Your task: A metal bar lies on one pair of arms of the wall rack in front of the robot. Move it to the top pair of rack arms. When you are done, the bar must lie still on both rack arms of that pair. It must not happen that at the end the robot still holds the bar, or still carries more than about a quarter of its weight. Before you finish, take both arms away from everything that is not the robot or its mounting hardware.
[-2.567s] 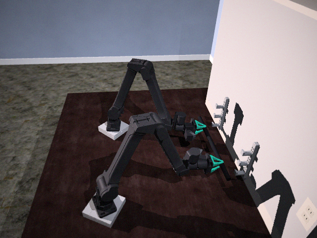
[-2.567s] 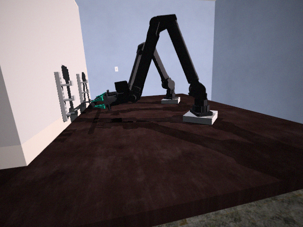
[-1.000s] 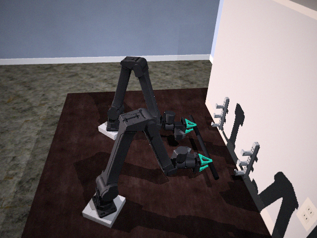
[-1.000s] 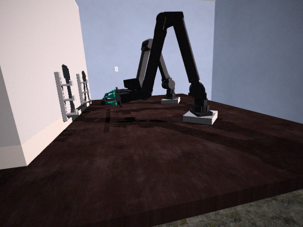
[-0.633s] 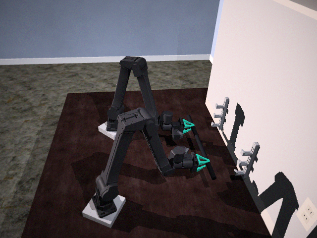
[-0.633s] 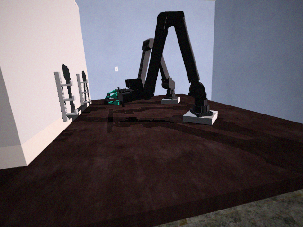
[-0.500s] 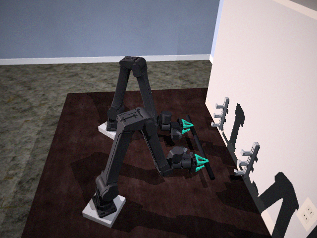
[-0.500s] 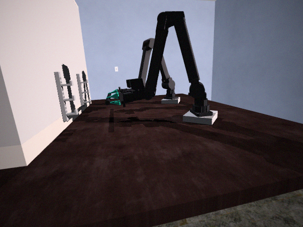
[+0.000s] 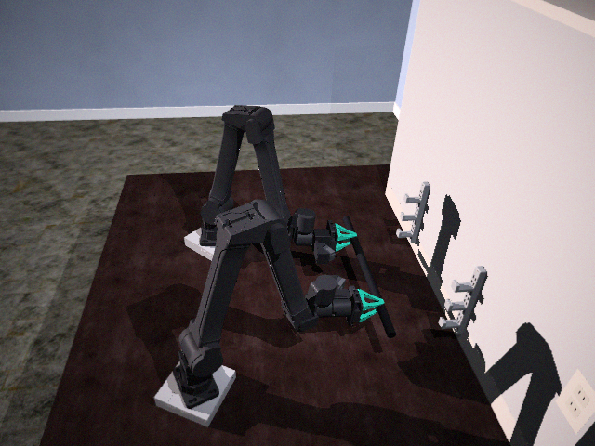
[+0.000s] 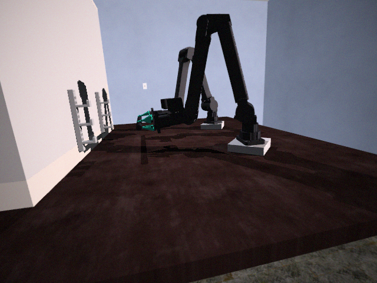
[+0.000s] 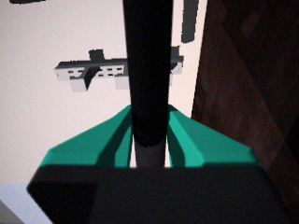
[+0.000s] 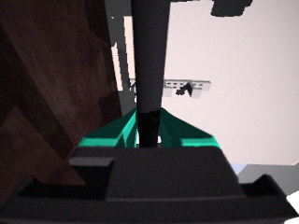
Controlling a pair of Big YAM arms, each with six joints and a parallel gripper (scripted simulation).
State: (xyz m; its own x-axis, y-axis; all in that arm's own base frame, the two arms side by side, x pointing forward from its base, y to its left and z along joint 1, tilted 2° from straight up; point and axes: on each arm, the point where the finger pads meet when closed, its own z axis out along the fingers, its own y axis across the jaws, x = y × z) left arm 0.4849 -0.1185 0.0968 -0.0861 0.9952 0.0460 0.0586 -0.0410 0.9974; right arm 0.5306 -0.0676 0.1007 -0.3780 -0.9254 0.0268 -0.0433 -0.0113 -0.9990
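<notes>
The black metal bar (image 9: 367, 273) (image 10: 139, 125) (image 11: 149, 56) (image 12: 151, 51) is in the air above the table, clear of the rack and roughly parallel to the wall. My left gripper (image 9: 354, 238) (image 10: 140, 122) (image 11: 149, 111) is shut on it near its far end in the top view. My right gripper (image 9: 381, 305) (image 12: 149, 111) is shut on it nearer the other end; the exterior view largely hides it. The rack has a far upright (image 9: 421, 211) and a near upright (image 9: 473, 302) in the top view. The top rack arms (image 9: 412, 198) (image 9: 462, 286) (image 10: 83, 105) hold nothing.
The pale wall (image 9: 504, 167) (image 10: 51, 76) stands behind the rack. Lower rack arms (image 9: 404, 233) (image 9: 449, 322) project towards me below the top pair. The dark table (image 9: 288, 384) (image 10: 182, 213) lies under the bar. A power outlet (image 9: 577, 399) is on the wall.
</notes>
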